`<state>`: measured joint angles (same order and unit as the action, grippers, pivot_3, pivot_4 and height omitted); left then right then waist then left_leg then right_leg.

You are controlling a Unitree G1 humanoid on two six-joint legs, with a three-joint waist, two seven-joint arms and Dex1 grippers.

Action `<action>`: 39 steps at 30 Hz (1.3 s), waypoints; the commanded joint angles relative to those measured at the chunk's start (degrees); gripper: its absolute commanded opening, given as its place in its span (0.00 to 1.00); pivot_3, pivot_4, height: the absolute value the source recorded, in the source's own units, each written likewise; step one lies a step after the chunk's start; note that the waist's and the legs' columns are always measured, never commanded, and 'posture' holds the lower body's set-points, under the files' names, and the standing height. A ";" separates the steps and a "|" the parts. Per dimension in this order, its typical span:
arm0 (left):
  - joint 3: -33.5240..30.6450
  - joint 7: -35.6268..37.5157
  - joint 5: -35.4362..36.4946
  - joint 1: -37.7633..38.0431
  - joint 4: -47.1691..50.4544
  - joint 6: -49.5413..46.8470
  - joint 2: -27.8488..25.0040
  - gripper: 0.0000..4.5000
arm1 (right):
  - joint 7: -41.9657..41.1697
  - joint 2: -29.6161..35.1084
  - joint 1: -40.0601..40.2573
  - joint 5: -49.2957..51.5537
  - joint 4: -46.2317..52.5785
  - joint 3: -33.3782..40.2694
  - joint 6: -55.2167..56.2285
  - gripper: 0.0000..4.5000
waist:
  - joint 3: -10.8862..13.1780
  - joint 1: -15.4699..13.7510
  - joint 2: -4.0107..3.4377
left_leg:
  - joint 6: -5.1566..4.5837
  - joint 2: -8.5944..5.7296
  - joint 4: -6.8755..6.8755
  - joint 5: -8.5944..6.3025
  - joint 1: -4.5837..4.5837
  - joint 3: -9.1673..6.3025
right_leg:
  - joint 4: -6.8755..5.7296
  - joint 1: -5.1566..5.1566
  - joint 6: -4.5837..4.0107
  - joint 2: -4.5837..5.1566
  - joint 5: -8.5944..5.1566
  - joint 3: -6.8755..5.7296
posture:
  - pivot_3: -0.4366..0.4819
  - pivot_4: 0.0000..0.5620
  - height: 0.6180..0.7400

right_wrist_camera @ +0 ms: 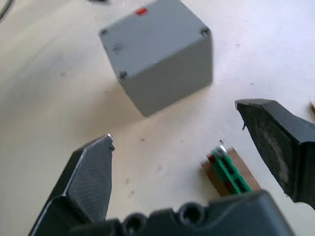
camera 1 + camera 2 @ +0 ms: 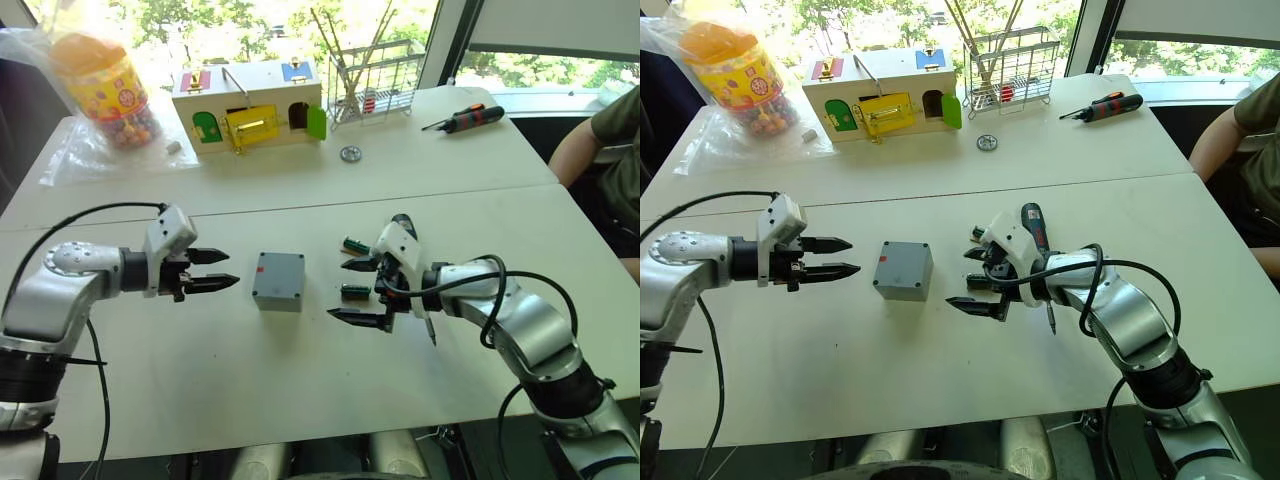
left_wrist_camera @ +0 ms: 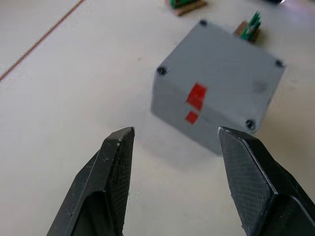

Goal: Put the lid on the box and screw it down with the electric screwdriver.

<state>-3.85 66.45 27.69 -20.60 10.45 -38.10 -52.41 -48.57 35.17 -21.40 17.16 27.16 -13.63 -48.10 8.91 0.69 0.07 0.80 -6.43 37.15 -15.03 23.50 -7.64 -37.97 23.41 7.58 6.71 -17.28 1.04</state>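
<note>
The grey box [image 2: 277,292] stands on the white table between my two grippers. The lid [image 3: 226,69] sits flat on top of it, with a dark screw head at each corner and a red mark on its left edge. My left gripper [image 2: 232,268] is open, a short way left of the box and pointing at it. My right gripper [image 2: 337,290] is open just right of the box and holds nothing. The black electric screwdriver [image 2: 1033,224] lies on the table under my right wrist, mostly hidden, its metal bit [image 2: 1050,322] sticking out toward me.
Two small green parts [image 2: 356,245] [image 2: 355,290] lie by the right gripper's fingers. At the back stand a wooden house-shaped box [image 2: 250,110], a wire rack [image 2: 375,80], a sweets jar [image 2: 105,85], a metal washer [image 2: 350,153] and a red-and-black hand screwdriver [image 2: 465,118]. A person's arm [image 2: 600,140] rests at the right edge.
</note>
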 commanded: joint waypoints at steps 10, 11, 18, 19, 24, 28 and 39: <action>9.57 -3.74 1.33 0.20 15.95 -2.50 2.73 0.61 | 6.20 -3.74 2.17 -1.18 -5.62 1.69 7.08 0.59 | 0.00 0.00 0.00 | 0.01 0.03 0.00 0.00 -0.03 0.04 | -0.01 0.00 0.00 -0.05 0.00 0.05 | 0.48 0.27 1.00; 9.76 -3.69 1.34 0.23 15.88 -2.42 2.70 0.61 | 6.38 -3.84 2.28 -1.23 -5.77 1.63 7.26 0.59 | 0.00 0.01 0.00 | 0.01 0.03 0.00 0.00 -0.03 0.04 | 0.00 0.00 0.00 -0.06 0.00 0.05 | 0.48 0.27 1.00; 10.28 -3.61 0.68 -0.16 14.51 -1.72 3.21 0.61 | 6.83 -3.74 3.02 -1.77 -6.21 0.38 8.19 0.59 | 0.00 -0.01 0.00 | 0.00 0.03 0.00 0.00 -0.03 0.04 | 0.00 -0.01 0.00 -0.06 0.00 0.04 | 0.48 0.27 1.00; 10.33 -3.63 0.57 -0.22 14.31 -1.59 3.26 0.61 | 6.87 -3.83 3.03 -1.80 -6.24 0.35 8.22 0.59 | 0.00 0.00 0.00 | 0.00 0.03 0.00 0.00 -0.03 0.04 | 0.00 0.00 0.00 -0.06 0.00 0.04 | 0.48 0.27 1.00; 10.36 -3.77 0.31 -0.41 13.65 -1.17 3.59 0.61 | 7.02 -4.16 3.12 -2.30 -6.51 -0.10 8.56 0.53 | 0.00 0.01 0.00 | 0.01 0.03 0.00 0.00 -0.03 0.04 | 0.00 -0.01 0.00 -0.07 0.00 0.03 | 0.48 0.27 1.00; 10.12 -4.23 0.30 -0.43 13.29 -1.07 3.92 0.61 | 6.74 -3.54 3.56 -3.64 -7.38 -1.02 9.84 0.20 | 0.00 0.00 0.00 | 0.01 0.03 0.00 0.00 -0.03 0.04 | 0.00 0.00 0.00 -0.07 0.00 0.03 | 0.48 0.27 1.00; 10.10 -4.93 0.20 -0.51 12.38 -0.42 4.26 0.61 | 6.41 -3.81 3.71 -2.65 -6.11 -0.09 9.03 0.01 | 0.00 0.01 0.00 | 0.01 0.03 0.01 0.00 -0.03 0.04 | 0.00 -0.01 0.00 -0.07 0.00 0.03 | 0.48 0.27 1.00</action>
<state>7.24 61.57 28.05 -20.41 22.42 -39.45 -48.03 -42.00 31.60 -17.68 13.40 18.92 -15.07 -38.90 8.92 0.70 0.07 0.81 -6.40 37.16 -15.02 23.47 -7.61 -37.97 23.40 7.58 6.63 -17.28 1.07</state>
